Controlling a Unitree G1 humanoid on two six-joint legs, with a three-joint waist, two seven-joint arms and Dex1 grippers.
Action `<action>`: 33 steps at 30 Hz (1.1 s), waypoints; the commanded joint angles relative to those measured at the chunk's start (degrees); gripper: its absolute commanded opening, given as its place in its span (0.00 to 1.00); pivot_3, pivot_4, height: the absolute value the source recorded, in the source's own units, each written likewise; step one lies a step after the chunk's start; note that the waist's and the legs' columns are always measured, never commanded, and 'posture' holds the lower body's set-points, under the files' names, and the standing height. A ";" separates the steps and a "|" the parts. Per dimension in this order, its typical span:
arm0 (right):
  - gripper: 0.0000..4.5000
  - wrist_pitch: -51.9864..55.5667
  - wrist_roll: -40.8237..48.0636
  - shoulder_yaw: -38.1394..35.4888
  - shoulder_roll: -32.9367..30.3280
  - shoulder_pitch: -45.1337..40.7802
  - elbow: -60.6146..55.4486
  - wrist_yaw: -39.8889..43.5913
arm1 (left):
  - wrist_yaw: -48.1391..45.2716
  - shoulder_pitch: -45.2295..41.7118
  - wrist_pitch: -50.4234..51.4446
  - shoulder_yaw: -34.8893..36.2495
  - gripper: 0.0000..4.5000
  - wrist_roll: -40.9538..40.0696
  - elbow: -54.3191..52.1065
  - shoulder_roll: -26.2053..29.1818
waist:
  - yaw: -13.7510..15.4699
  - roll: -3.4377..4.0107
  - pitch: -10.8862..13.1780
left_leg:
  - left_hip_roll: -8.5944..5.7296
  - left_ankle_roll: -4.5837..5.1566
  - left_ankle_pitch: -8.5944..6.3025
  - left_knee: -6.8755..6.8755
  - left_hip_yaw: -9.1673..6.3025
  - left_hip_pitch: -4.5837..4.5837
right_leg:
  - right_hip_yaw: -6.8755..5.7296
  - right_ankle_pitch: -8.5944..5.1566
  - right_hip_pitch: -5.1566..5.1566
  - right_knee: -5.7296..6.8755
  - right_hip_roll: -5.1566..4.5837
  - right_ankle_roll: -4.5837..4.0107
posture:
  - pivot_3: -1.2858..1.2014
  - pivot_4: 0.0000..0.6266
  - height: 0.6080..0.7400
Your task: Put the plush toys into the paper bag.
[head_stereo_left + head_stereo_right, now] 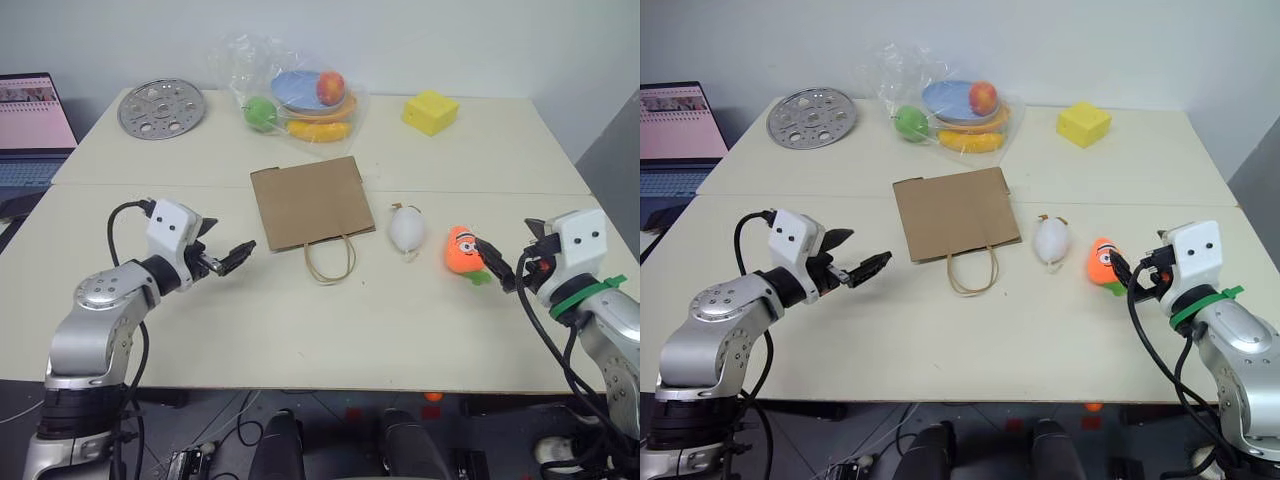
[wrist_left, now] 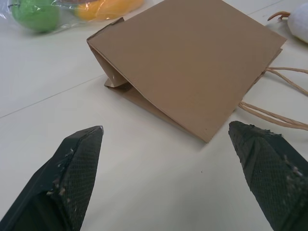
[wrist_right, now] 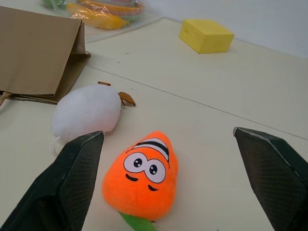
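The brown paper bag [image 1: 312, 203] lies flat in the middle of the table, its loop handles [image 1: 330, 262] toward me. To its right rests the white egg-shaped plush toy [image 1: 407, 229], and right of that the orange plush toy [image 1: 462, 251] with a face and green leaves. My left gripper [image 1: 228, 243] hovers open to the left of the bag, pointing at its near corner [image 2: 207, 137]. My right gripper [image 1: 512, 250] stands open just right of the orange toy [image 3: 144, 175], which lies between and ahead of its fingers, untouched. Both grippers hold nothing.
At the back stand a clear plastic bag of plastic fruit [image 1: 300, 95], a yellow block [image 1: 430, 112] and a round perforated metal disc [image 1: 161, 108]. A laptop [image 1: 35, 125] sits off the table's left edge. A seam [image 1: 150, 186] crosses the table beneath the bag.
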 commanded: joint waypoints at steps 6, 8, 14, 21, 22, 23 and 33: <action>1.00 -3.91 -2.26 -0.26 1.36 -1.71 1.36 -3.50 | -3.85 -3.16 -0.47 0.81 0.99 -2.88 -0.01 1.80 | -0.02 0.00 0.00 | 0.00 0.00 0.00 0.01 0.02 0.00 | 0.02 0.01 0.02 -0.02 0.00 0.00 | 0.52 0.24 1.00; 1.00 -5.37 -1.08 -2.33 0.36 -1.31 3.72 -1.39 | -3.26 -3.43 0.64 0.23 0.99 -3.81 -1.95 0.80 | -0.01 0.00 0.00 | 0.00 0.00 0.00 0.00 0.00 0.00 | 0.00 0.02 0.01 -0.02 0.00 -0.03 | 0.52 0.24 1.00; 1.00 -7.68 -1.04 -2.08 -0.40 -2.87 6.16 -0.15 | -7.12 -2.96 -0.46 1.55 0.99 -6.75 -2.31 1.45 | -0.06 0.00 0.00 | 0.00 0.00 0.00 0.00 0.00 -0.01 | 0.00 0.03 0.01 -0.03 0.00 -0.04 | 0.52 0.24 1.00; 1.00 -8.18 -0.74 -2.22 -0.50 -2.83 6.38 0.20 | -8.76 -2.27 -1.87 0.12 0.99 -5.58 -3.03 2.89 | -0.03 0.00 0.00 | 0.00 0.00 0.00 0.00 0.01 -0.01 | 0.01 0.03 0.01 -0.03 0.00 -0.04 | 0.52 0.24 1.00; 1.00 -8.08 -0.90 -1.80 -0.44 -3.03 6.21 0.02 | -9.43 -2.17 -2.21 0.10 0.99 -5.57 -2.81 3.24 | -0.03 0.00 0.00 | 0.00 0.00 0.00 0.00 0.01 -0.01 | 0.01 0.03 0.01 -0.03 0.00 -0.04 | 0.52 0.24 1.00; 1.00 -7.98 -0.37 -1.81 -0.75 -3.57 6.53 0.73 | -10.14 -1.82 -2.82 -0.67 0.99 -4.96 -3.24 3.70 | -0.03 0.00 0.00 | 0.00 0.00 0.00 0.00 0.01 -0.01 | 0.01 0.03 0.01 -0.03 0.00 -0.04 | 0.52 0.24 1.00; 1.00 -4.61 11.72 4.07 -10.69 -6.40 2.11 19.14 | -25.37 -2.27 -21.27 -12.70 0.99 2.84 -0.51 6.70 | 0.11 0.01 0.00 | 0.01 0.00 0.00 -0.03 0.02 -0.01 | 0.00 0.03 0.03 -0.10 0.00 -0.05 | 0.52 0.24 1.00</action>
